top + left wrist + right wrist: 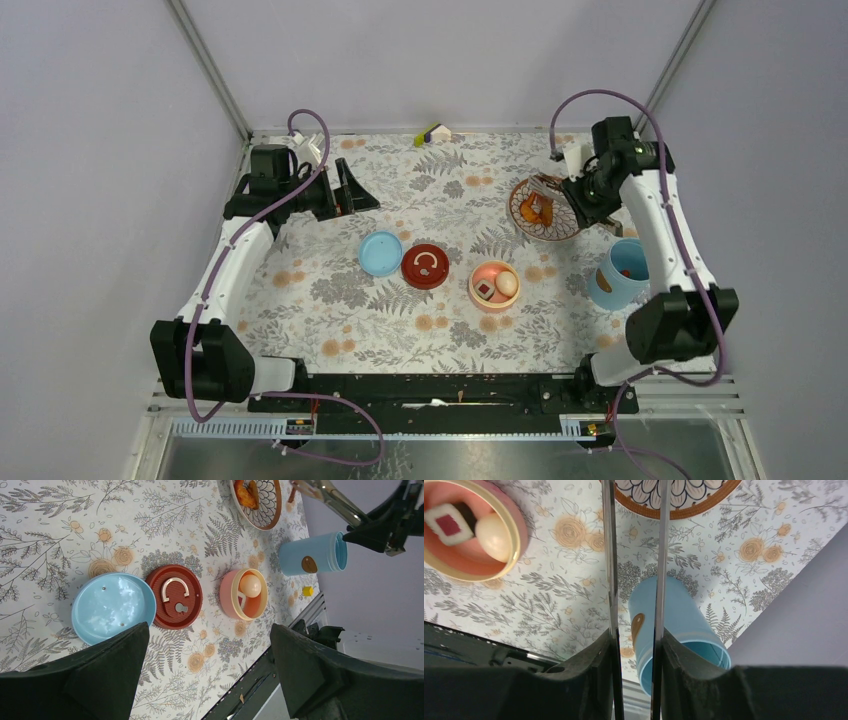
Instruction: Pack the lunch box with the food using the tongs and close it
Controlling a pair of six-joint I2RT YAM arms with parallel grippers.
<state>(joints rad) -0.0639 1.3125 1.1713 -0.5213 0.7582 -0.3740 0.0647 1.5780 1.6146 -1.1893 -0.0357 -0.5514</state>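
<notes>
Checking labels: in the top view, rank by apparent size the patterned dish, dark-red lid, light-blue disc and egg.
Largest: brown-rimmed patterned dish
Then dark-red round lid and light-blue disc, too alike to rank
Smallest: white egg-like oval

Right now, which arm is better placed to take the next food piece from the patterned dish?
Right: the right pincer is shut on the tongs, which reach over the patterned dish with the orange food. The left pincer is open and empty, far from that dish.
</notes>
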